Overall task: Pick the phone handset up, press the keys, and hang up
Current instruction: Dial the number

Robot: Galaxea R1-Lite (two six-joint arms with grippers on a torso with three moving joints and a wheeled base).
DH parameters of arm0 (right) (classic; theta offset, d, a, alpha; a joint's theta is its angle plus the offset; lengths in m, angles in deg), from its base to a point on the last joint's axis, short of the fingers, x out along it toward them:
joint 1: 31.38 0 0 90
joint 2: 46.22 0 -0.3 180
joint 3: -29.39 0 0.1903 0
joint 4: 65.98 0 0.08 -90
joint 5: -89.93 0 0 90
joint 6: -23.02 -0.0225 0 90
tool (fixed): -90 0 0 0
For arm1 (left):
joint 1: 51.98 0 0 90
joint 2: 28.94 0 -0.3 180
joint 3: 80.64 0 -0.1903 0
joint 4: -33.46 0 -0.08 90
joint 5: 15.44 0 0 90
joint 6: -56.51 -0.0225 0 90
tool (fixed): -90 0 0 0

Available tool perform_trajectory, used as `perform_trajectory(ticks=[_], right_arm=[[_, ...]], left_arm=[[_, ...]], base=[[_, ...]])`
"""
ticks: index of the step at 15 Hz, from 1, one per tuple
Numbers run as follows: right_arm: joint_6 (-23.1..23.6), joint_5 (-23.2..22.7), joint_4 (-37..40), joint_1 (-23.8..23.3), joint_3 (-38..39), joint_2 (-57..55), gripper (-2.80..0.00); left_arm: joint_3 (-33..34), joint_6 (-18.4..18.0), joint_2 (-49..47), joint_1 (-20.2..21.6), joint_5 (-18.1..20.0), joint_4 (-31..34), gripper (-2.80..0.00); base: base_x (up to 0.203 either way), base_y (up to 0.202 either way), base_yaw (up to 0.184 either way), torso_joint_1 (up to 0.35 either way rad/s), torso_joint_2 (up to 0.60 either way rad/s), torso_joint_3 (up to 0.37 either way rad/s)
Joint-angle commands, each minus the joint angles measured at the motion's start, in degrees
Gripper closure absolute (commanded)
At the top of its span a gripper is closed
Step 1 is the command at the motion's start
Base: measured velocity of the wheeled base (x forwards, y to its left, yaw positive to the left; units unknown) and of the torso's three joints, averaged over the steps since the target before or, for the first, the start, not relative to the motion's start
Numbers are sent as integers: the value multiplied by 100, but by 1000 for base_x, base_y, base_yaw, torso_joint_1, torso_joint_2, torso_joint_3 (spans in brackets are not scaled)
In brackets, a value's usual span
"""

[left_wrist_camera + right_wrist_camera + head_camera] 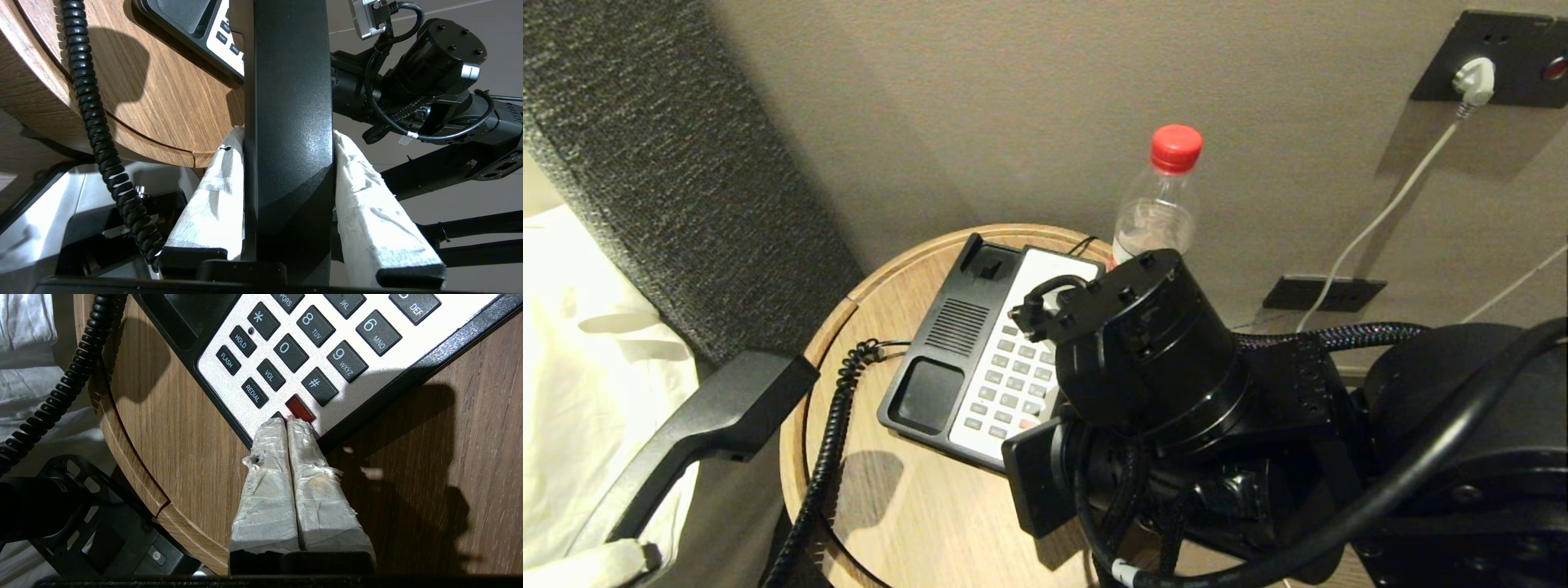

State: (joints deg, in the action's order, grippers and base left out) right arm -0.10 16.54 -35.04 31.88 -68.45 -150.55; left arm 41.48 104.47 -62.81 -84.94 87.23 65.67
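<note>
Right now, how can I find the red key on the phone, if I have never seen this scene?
Find the round wooden table and the black-and-white phone base on it. At the keypad's bottom corner, below the # key, lies the red key, by the shut right gripper. It alone is red and unmarked.

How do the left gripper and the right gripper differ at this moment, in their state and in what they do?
The left gripper is shut on the phone handset, held off the round table's left edge; the right gripper is shut on nothing, its fingers pressed together. The left gripper is away from the phone base; the right gripper's fingertips are at the keypad's near edge, by the red key. Both have fingers wrapped in white.
</note>
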Motion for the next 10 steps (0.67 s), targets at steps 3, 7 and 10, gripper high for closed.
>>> perform_trajectory(ticks=[3,7,10], right_arm=[[10,18,-10,2,47,-35,0],[26,18,-10,2,56,-44,0],[14,18,-4,2,48,59,0]], left_arm=[[-3,21,3,0,8,4,0],[-3,21,-6,0,8,4,0],[6,21,-6,0,8,4,0]], base=[[0,0,0,0,0,0],[0,0,0,0,0,0],[0,0,0,0,0,0]])
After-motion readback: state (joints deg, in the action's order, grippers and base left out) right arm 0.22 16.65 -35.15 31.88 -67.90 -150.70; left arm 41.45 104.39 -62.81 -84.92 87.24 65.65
